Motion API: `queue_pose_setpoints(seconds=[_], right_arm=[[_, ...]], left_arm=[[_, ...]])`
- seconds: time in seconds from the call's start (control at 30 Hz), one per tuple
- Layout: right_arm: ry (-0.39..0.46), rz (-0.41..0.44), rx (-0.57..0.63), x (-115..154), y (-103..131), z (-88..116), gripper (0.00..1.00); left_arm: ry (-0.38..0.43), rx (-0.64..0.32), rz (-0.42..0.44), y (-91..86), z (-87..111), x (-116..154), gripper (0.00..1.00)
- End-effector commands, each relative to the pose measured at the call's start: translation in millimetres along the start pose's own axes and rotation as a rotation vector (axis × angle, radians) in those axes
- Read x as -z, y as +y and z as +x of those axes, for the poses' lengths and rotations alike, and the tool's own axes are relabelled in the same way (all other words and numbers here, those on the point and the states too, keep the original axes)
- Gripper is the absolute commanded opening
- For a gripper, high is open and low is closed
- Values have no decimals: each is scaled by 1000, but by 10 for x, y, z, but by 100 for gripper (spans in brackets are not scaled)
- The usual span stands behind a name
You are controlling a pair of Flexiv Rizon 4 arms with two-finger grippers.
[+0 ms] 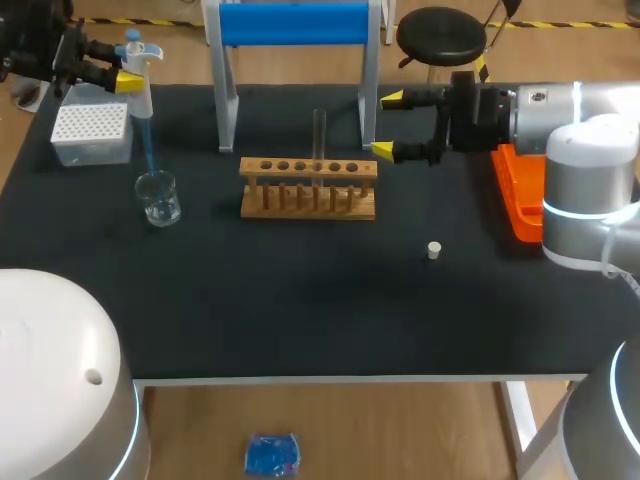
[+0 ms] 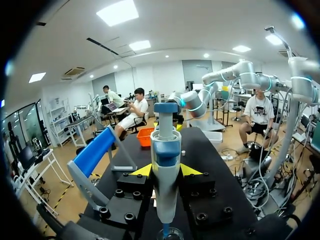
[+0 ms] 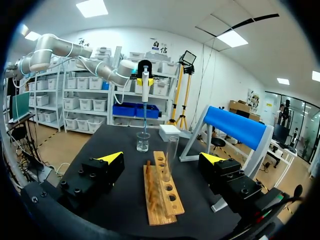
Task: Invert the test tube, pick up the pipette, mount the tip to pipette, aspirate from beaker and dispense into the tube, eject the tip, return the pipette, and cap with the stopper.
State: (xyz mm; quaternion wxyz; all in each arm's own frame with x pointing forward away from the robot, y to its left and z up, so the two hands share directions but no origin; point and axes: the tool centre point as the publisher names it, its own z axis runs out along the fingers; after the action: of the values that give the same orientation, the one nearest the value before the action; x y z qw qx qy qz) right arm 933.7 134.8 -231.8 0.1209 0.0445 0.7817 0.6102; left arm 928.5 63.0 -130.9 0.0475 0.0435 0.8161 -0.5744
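Observation:
My left gripper is shut on the white and blue pipette, held upright at the back left. Its blue tip points down into the glass beaker. In the left wrist view the pipette stands between the yellow fingertips, with the beaker just below. A clear test tube stands upright in the wooden rack. My right gripper hangs open just right of the rack. In the right wrist view the test tube stands ahead of it. A small white stopper lies on the mat.
A white tip box sits behind the beaker at the back left. A stand with a blue bar rises behind the rack. An orange tray lies at the right edge, under my right arm.

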Motion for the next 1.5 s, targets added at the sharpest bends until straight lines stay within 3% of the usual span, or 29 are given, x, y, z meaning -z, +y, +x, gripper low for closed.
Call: queue_pose_setpoints(seconds=[0.03, 0.33, 0.47, 0.63, 1.07, 1.3, 1.5], right_arm=[[-3, 0, 1, -7, -2, 5, 100], [-3, 0, 1, -7, -2, 5, 100], [-3, 0, 1, -7, -2, 5, 100], [-3, 0, 1, -7, -2, 5, 100], [-3, 0, 1, -7, -2, 5, 100], [-3, 0, 1, -7, -2, 5, 100], [-3, 0, 1, -7, -2, 5, 100]], left_arm=[[-1, -8, -2, -60, 11, 22, 0], [61, -16, -64, -812, -29, -48, 0], [84, 8, -82, -1188, -115, -198, 0], [114, 34, -62, -1534, -269, -476, 0], [240, -7, 16, -2053, -563, -1267, 0], [292, -5, 38, -2162, -606, -1587, 0], [300, -1, 77, -2211, -635, -1695, 0]])
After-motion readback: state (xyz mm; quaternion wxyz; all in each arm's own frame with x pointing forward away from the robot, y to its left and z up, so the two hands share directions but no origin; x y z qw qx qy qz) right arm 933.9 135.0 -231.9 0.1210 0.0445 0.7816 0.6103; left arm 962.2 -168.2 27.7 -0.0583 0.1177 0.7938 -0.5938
